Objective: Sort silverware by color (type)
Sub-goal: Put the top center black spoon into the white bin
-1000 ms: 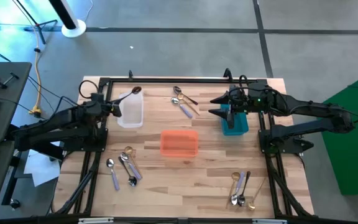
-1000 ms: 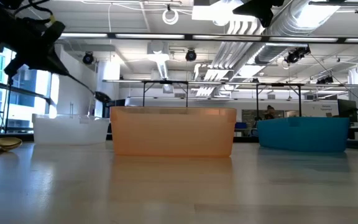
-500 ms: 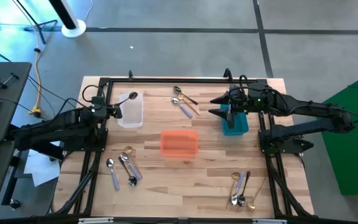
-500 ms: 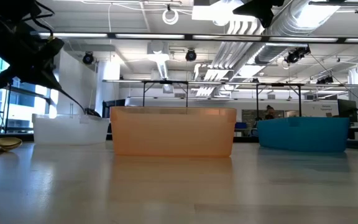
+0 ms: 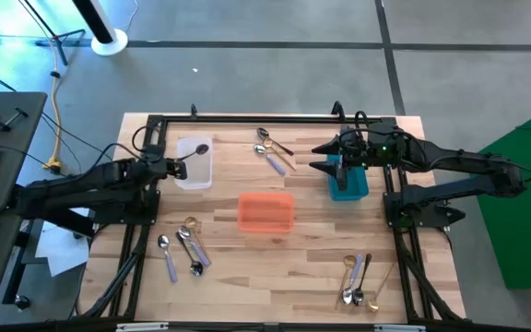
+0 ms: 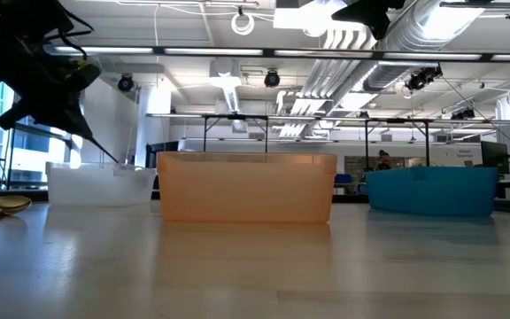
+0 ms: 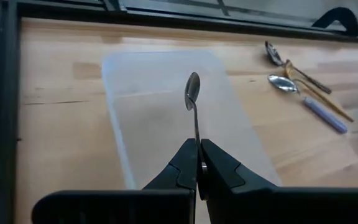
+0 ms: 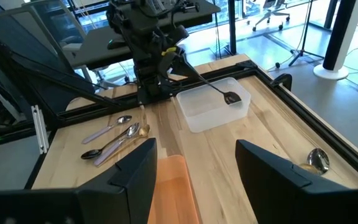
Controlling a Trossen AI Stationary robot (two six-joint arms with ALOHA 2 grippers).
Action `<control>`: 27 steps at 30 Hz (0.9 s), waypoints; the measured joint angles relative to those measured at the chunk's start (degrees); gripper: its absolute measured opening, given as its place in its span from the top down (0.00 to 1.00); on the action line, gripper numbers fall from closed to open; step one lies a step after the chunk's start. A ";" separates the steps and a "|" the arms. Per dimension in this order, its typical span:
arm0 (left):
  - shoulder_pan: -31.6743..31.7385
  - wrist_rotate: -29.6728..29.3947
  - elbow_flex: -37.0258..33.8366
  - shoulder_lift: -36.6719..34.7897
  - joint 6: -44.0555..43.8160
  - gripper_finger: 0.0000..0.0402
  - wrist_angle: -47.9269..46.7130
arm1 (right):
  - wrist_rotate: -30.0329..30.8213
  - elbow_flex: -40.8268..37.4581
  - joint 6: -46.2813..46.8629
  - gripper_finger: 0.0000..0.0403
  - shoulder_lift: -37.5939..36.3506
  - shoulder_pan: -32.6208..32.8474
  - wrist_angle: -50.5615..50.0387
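1. A black spoon (image 7: 193,99) is held by the end of its handle in the left gripper (image 7: 199,167), whose fingers are pinched together on it; the bowl of the spoon hangs over the clear bin (image 7: 166,68).
2. In the high view that same spoon (image 5: 194,153) sits above the clear bin (image 5: 194,175), at about 10 o'clock on the table (image 5: 312,231), with the left gripper (image 5: 166,167) just at the bin's 9 o'clock edge.
3. The right wrist view shows the spoon's bowl (image 8: 231,98) over the bin's open top, not resting on its floor as far as can be told.
4. Near 12 o'clock on the table lie three more spoons (image 5: 270,148), one with a lavender handle.
5. At about 8 o'clock a cluster of spoons (image 5: 184,245) holds gold, silver and dark pieces, touching one another.
6. At about 5 o'clock another group (image 5: 358,279) lies close together, gold and lavender-handled among them.
7. The orange bin (image 5: 265,211) stands at the table's centre; the teal bin (image 5: 348,183) stands at its 2 o'clock.
8. The right gripper (image 5: 324,157) hovers over the teal bin's 10 o'clock corner, fingers partly open and holding nothing.
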 joint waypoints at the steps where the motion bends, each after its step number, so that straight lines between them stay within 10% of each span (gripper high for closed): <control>1: 0.00 0.16 0.00 0.98 0.12 1.00 0.37 | 0.02 0.00 -0.06 0.50 0.00 0.00 0.00; 27: 0.02 2.93 0.00 9.70 -1.06 0.98 0.70 | 0.02 0.00 0.30 0.50 0.00 0.00 0.00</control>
